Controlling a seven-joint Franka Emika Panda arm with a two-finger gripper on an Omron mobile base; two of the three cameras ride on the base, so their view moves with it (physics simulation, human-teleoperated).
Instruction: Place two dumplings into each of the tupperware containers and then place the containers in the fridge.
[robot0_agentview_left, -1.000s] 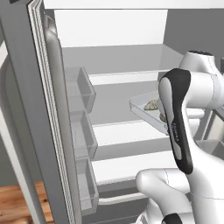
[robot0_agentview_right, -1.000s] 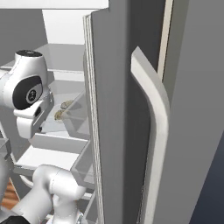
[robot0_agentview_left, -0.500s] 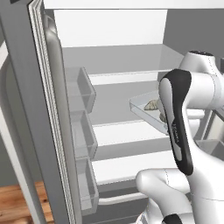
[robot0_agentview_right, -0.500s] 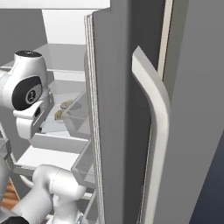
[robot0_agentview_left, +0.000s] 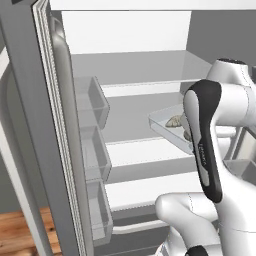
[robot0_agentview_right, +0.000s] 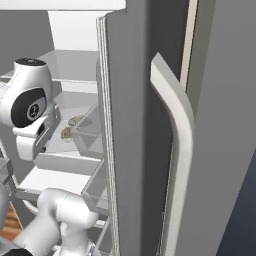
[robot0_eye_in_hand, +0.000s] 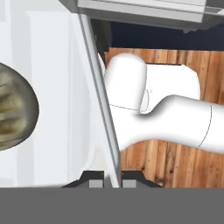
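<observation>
Here the gripper (robot0_eye_in_hand: 112, 177) is clamped on the rim of a container (robot0_eye_in_hand: 97, 87), held inside the open fridge (robot0_agentview_left: 130, 60).
In the hand view the two fingertips (robot0_eye_in_hand: 95, 178) pinch the thin clear wall between them, and a dumpling (robot0_eye_in_hand: 15, 109) lies inside at the left edge. From the left base view the container (robot0_agentview_left: 162, 122) hangs tilted above the middle shelf (robot0_agentview_left: 145, 150) with a dumpling (robot0_agentview_left: 175, 121) in it; door bins (robot0_agentview_left: 92, 102) line the open door. From the right, two dumplings (robot0_agentview_right: 75, 120) show to the left of the door and handle (robot0_agentview_right: 177, 150).

white fridge shelves (robot0_agentview_left: 145, 150), middle one bare
</observation>
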